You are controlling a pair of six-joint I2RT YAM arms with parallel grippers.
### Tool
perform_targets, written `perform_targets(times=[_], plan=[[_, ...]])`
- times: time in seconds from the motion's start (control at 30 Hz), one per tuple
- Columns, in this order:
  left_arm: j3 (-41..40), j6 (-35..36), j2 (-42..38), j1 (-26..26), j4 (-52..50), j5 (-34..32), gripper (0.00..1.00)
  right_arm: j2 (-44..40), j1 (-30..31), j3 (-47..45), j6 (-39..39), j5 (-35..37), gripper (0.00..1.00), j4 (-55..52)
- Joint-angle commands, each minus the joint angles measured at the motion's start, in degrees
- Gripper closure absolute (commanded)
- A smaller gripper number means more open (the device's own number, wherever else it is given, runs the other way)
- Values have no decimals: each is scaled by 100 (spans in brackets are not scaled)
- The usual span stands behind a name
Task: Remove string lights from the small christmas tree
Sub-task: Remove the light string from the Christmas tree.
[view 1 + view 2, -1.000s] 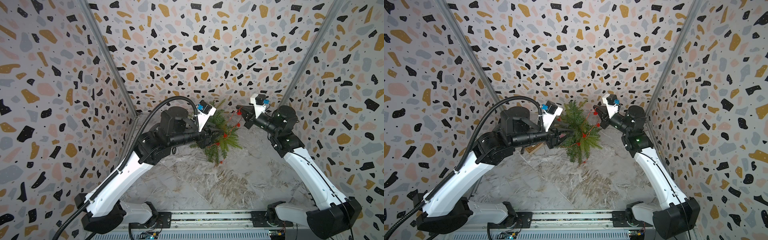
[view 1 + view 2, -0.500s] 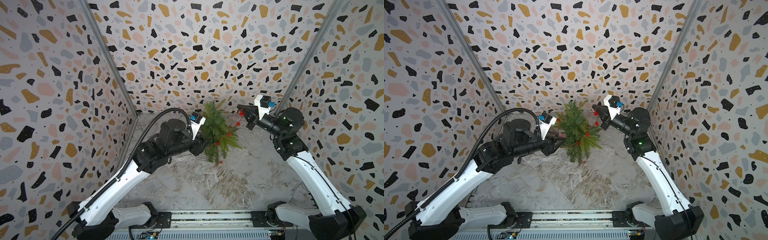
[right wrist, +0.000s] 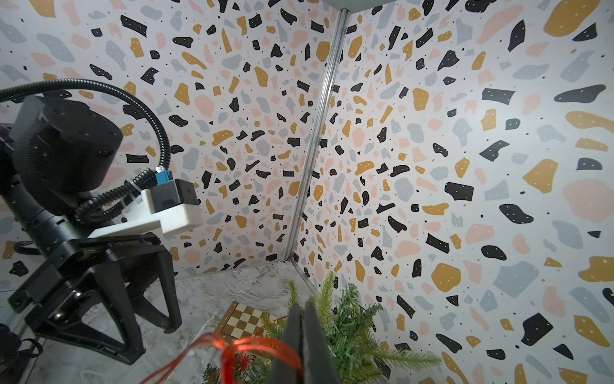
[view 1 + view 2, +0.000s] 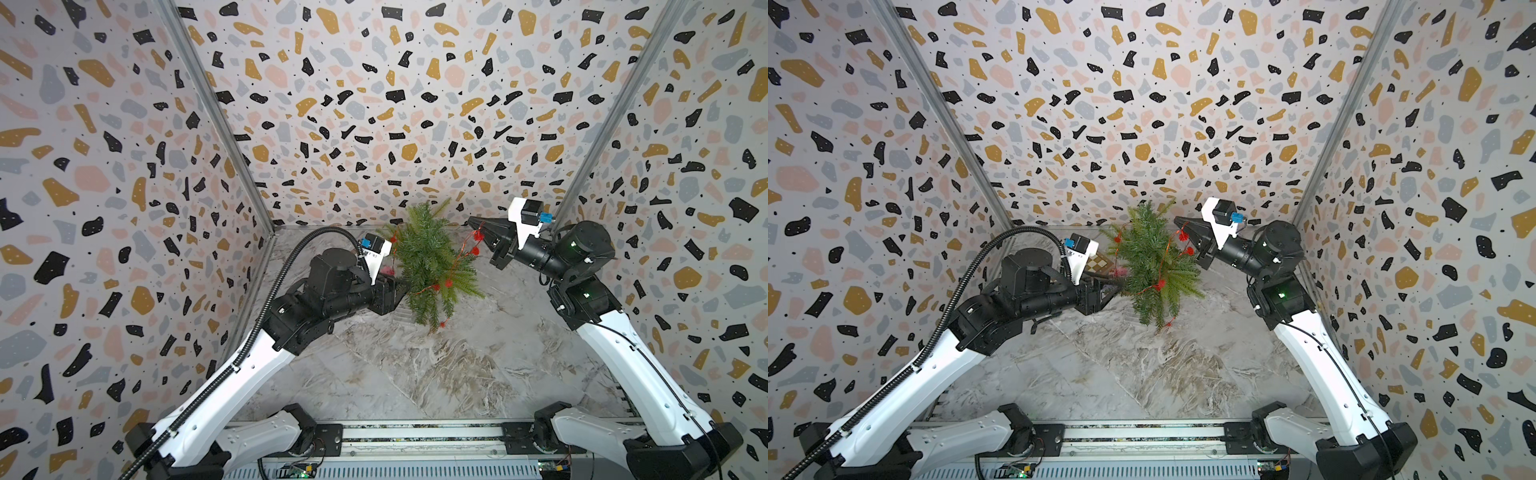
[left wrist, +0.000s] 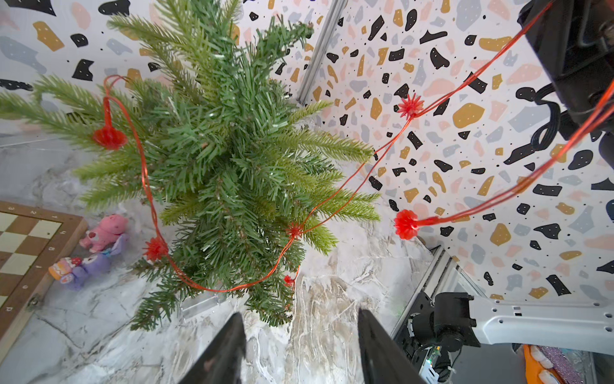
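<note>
Two tools are close to the small christmas tree [image 4: 428, 266], one on each side of it. The tree is on the tabletop [image 4: 415, 374], near the back wall. The string lights [image 5: 294, 230] are partly on the tree and partly off it. One loop of the red wire goes around the low branches, with a few red spiky bulbs on it. From there the wire runs away from the tree in long straight lines, up to the right tool [image 3: 300, 312]. The right tool is pinched tight on a bunch of that red wire, near the top of the tree. The left tool [image 5: 300, 349] is on the other side of the tree, well above the tabletop. Its two fingers are apart and nothing is between them. It points at the tree, and the loop of wire lies right in front of it, across its way. So I think the left arm is the nearer one to the part that is on the tree. The next move may be for it to take that loop, or for the right arm to pull the wire farther from the tree. The wire could catch on the needles and tip the tree. A chessboard [image 5: 20, 239] and a pink and purple toy [image 5: 99, 246] lie next to the tree, on the left tool's side.
</note>
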Motion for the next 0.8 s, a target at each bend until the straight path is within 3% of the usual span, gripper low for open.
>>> perform_targets(times=[0.0,0.77], plan=[[-128,-211,-118,47,508,335,45,-146,136,143,-8,-189,100,21],[-678,-518,-248,489,517,201,44,964,1347,1161,-229,-103,100,56]])
